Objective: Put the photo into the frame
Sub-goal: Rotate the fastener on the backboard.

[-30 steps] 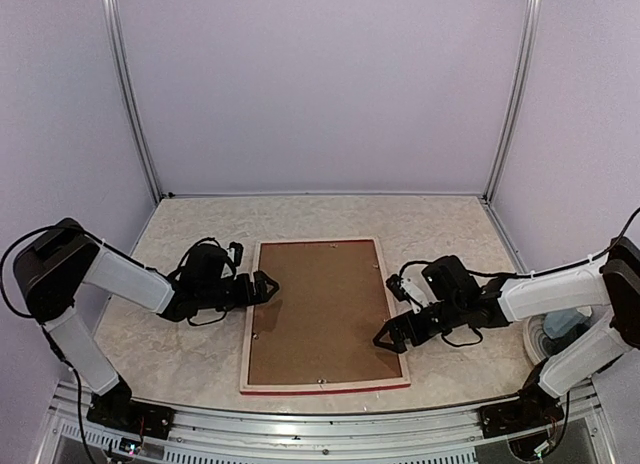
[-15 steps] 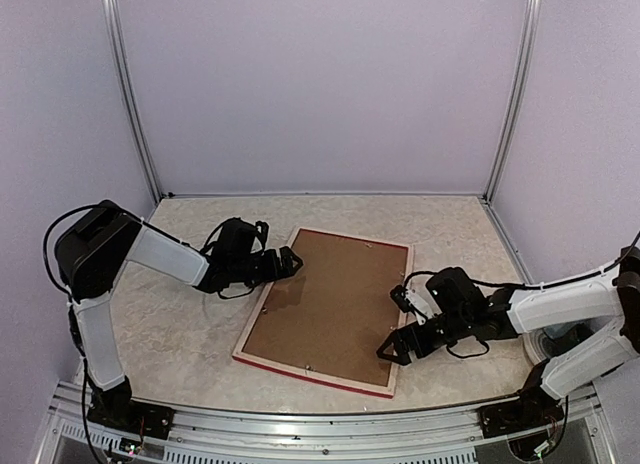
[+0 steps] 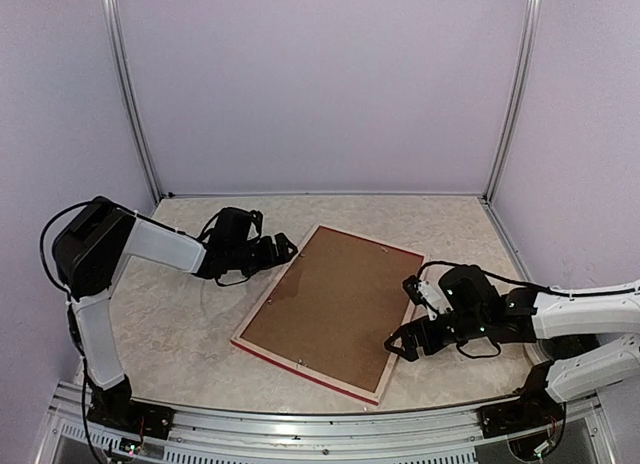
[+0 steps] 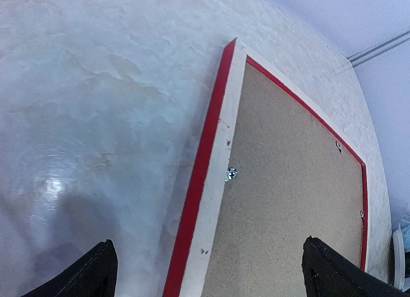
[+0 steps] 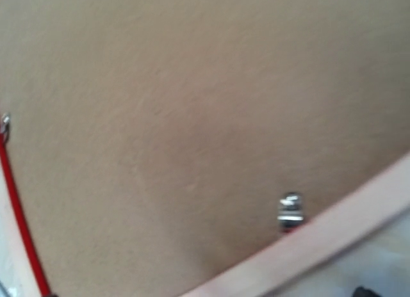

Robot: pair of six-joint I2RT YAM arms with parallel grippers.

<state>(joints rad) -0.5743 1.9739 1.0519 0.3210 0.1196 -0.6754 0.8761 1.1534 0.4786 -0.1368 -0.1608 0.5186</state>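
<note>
Frame (image 3: 332,312) face-down on bench (image 3: 170,324), now swung clockwise versus second ago. We've left pincer (image 3: 285,252) at its upper-left edge, right pincer (image 3: 400,346) lower right, both wide, empty. Photo not visible; loading pending.

The overhead camera sits high behind the arm bases (image 3: 120,409) and looks down and forward toward the back wall (image 3: 320,84). It is far enough off to take in the whole table (image 3: 180,334) and the frame (image 3: 335,309) lying back-up on it. The left wrist camera hangs low over the table and looks along it at one long edge and one corner of the frame, close, with bare surface alongside. The right wrist camera is in much closer and blurred, its view almost filled by the brown backing board (image 5: 192,118) and a metal clip (image 5: 290,208). All three share the frame's back, and the two wrist views look at it from opposite sides.
</note>
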